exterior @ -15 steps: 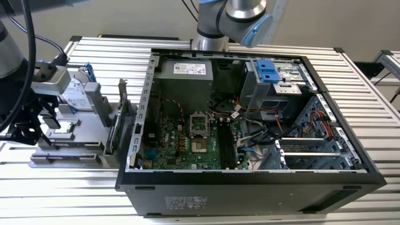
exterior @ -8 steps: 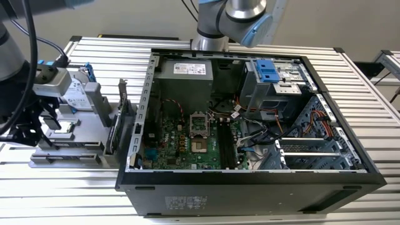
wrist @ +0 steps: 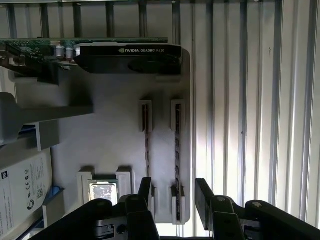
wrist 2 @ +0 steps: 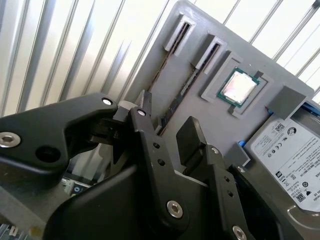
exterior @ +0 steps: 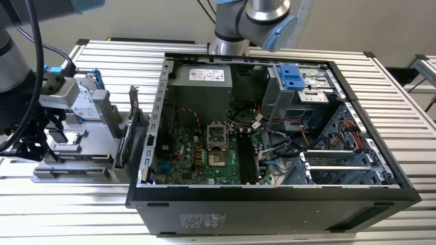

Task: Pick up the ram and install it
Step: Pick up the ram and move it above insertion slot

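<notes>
In the first wrist view, a line of white lettering runs along the black shroud of the card (wrist: 127, 57). The drive (wrist: 22, 190) carries a white label with small black print, a barcode and round certification marks; the second wrist view shows this label (wrist 2: 292, 155) too. In the exterior view, a white sticker sits on the power supply (exterior: 201, 76) and a grey sticker with fine print on the near panel of the case (exterior: 203, 220); both are too small to read
</notes>
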Robot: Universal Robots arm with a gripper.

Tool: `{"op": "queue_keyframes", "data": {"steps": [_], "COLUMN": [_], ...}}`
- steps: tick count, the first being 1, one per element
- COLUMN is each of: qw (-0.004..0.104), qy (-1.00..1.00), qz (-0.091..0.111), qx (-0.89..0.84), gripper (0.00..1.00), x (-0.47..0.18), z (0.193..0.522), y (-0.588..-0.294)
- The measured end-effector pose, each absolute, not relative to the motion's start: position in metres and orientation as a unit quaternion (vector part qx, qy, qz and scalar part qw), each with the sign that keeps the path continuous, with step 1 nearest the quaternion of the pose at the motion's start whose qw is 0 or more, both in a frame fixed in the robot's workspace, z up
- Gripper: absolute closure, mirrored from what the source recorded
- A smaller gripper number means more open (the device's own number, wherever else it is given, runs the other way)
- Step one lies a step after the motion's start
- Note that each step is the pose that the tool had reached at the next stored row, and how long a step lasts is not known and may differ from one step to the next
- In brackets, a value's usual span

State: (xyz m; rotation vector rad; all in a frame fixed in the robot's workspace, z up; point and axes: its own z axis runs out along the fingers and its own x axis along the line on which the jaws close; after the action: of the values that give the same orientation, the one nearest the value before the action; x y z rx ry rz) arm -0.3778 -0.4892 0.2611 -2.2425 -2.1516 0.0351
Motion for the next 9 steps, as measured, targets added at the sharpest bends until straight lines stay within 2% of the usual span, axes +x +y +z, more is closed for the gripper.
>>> {"op": "queue_keyframes", "data": {"steps": [9], "qw": [0.017], "qy": [-0.692], "qz": [0.011], "qx": [-0.721], "gripper": [0.00], "x": [-0.378], "z": [0.250], "y": [-0.489]}}
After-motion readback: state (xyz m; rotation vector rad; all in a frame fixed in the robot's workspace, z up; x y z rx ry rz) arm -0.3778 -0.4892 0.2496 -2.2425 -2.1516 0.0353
